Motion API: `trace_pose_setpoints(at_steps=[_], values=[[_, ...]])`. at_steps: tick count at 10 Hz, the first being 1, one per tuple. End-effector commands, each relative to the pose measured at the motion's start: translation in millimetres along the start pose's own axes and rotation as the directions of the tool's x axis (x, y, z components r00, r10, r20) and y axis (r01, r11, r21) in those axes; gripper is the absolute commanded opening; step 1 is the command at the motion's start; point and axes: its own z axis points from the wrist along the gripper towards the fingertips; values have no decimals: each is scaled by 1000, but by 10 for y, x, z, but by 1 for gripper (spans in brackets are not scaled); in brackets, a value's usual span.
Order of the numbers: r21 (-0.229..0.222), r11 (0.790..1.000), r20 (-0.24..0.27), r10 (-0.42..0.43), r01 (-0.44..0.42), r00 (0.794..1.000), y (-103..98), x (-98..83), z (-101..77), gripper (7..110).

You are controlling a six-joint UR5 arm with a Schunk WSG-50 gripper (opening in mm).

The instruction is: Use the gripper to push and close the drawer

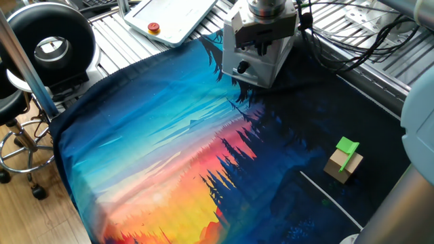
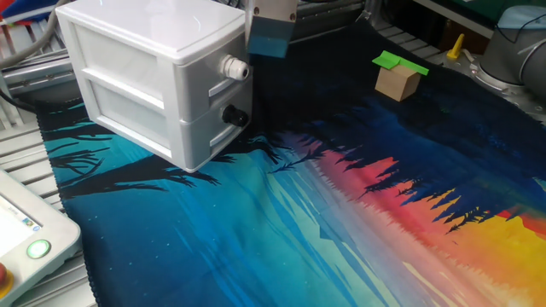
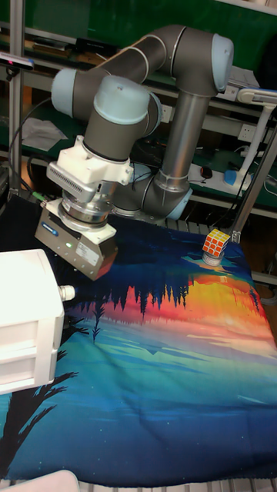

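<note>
The small white cabinet (image 2: pixel 145 68) stands at the back of the sunset-print cloth. Its upper drawer (image 2: pixel 218 78) carries a pale round knob (image 2: pixel 232 66) and sits slightly proud of the cabinet face; a dark knob (image 2: pixel 232 115) marks the lower one. My gripper (image 2: pixel 270 38) hangs right beside the upper knob, level with the cabinet top, close to or touching the drawer front. The tall fixed view has the gripper (image 3: pixel 77 254) just above and to the right of the knob (image 3: pixel 66 292). From the opposite side the gripper (image 1: pixel 260 46) overlaps the cabinet (image 1: pixel 261 68). Its fingers are discernible there.
A tan block with a green piece (image 1: pixel 346 161) lies on the dark part of the cloth (image 1: pixel 176 149), well away from the cabinet. A colour cube (image 3: pixel 215 244) sits at the cloth's far edge. A teach pendant (image 1: pixel 169 17) and a stool (image 1: pixel 51 44) flank the table.
</note>
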Motion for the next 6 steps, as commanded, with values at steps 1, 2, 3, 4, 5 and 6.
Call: trace_pose_setpoints(at_steps=[1, 2, 3, 4, 5, 6], values=[[-97, 995, -100, 19, -29, 995, 263, 260, -141, 7], [-99, 995, -103, 18, -29, 994, 276, 282, -180, 7], [-109, 994, -110, 18, -30, 994, 305, 323, -265, 7], [-113, 993, -113, 18, -30, 993, 334, 355, -379, 7], [-109, 994, -112, 16, -28, 994, 369, 384, -500, 7], [-110, 994, -112, 15, -27, 994, 415, 423, -619, 7]])
